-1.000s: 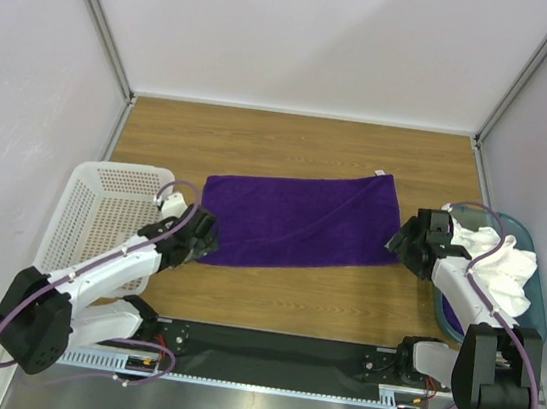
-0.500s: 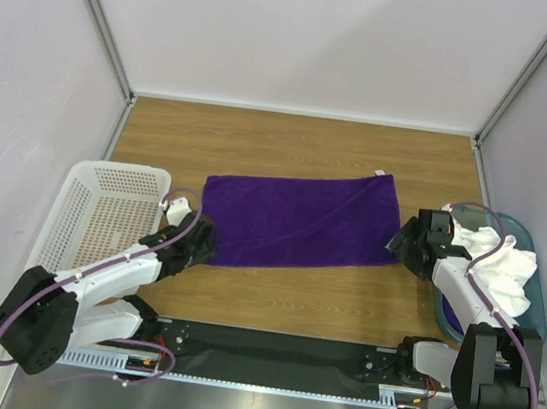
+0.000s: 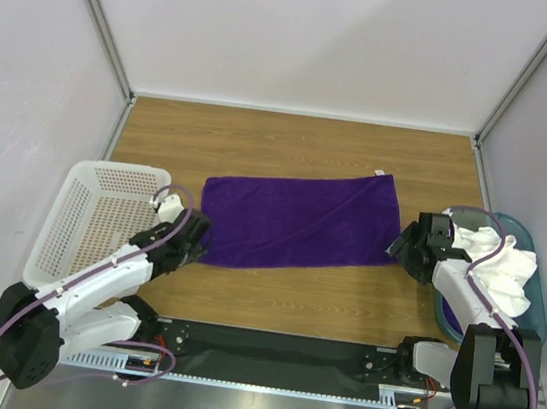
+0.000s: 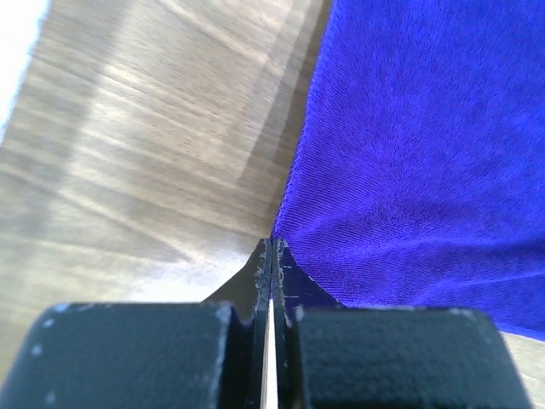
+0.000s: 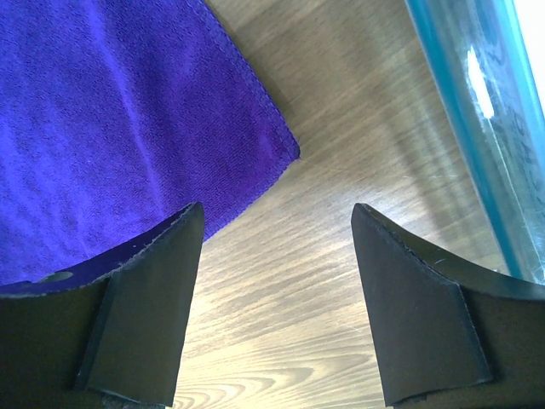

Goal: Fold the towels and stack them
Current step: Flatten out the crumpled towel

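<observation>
While the left claw (image 4: 272, 249) is pinching shut on the near left corner of the purple towel (image 3: 297, 218), the right claw (image 5: 272, 256) is hanging open over its near right corner. Farther out, the towel is lying flat on the wooden worktop (image 3: 292, 141), between a white basket (image 3: 102, 207) and a teal bin (image 5: 464, 111) holding a crumpled white towel (image 3: 503, 265).

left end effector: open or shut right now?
Shut. In the left wrist view the left end effector has its jaws together with no gap, pinched on the corner of the purple towel; the cloth draws to a point there.
</observation>
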You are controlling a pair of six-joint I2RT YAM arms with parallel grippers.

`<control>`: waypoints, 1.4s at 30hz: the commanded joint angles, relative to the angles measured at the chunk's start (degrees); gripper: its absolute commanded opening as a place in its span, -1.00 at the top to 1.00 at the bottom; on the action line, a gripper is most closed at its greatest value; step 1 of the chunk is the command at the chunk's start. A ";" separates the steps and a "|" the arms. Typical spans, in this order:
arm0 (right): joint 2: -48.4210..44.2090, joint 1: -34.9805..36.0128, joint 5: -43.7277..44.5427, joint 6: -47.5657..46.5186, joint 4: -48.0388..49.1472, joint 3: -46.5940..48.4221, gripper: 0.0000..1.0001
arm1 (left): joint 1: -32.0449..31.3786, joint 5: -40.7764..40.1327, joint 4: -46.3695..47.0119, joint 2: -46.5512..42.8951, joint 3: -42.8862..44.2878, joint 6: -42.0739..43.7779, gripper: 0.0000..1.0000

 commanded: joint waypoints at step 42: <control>-4.55 -0.41 1.54 -0.56 -3.57 -0.33 -0.51 | -3.76 1.95 -5.37 -6.57 -2.10 -2.84 1.00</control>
